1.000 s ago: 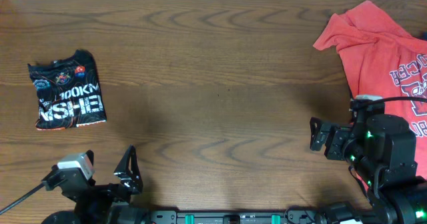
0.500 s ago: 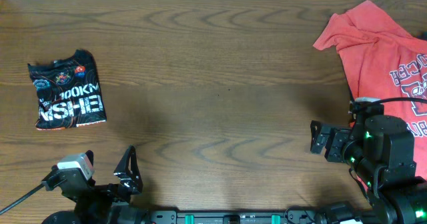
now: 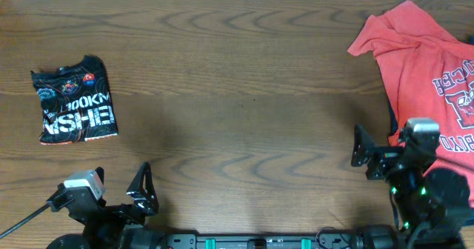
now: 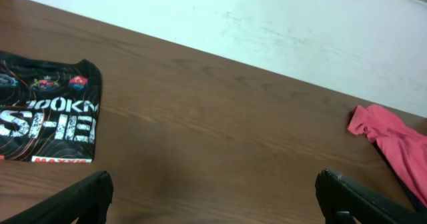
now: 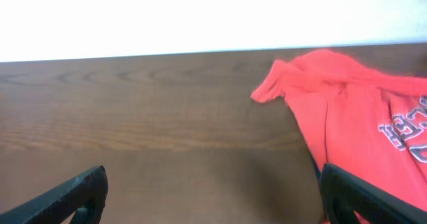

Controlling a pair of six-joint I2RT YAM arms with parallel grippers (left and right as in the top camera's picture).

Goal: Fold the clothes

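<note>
The black sports shirt [image 3: 74,102] lies folded into a small rectangle at the left of the table, white lettering up; it also shows in the left wrist view [image 4: 47,114]. The red T-shirt [image 3: 426,64] lies unfolded and rumpled at the right edge, white lettering up; it shows in the right wrist view [image 5: 363,117] and its tip in the left wrist view [image 4: 393,141]. My left gripper [image 3: 141,193] is open and empty at the front left. My right gripper [image 3: 370,151] is open and empty at the front right, beside the red T-shirt's lower left edge.
The wooden table [image 3: 237,93] has a white wall [image 4: 267,24] behind its far edge. Both arm bases stand along the front edge.
My right arm has turned, its gripper shifting slightly right and away from the front edge. The left arm and both shirts have not moved.
</note>
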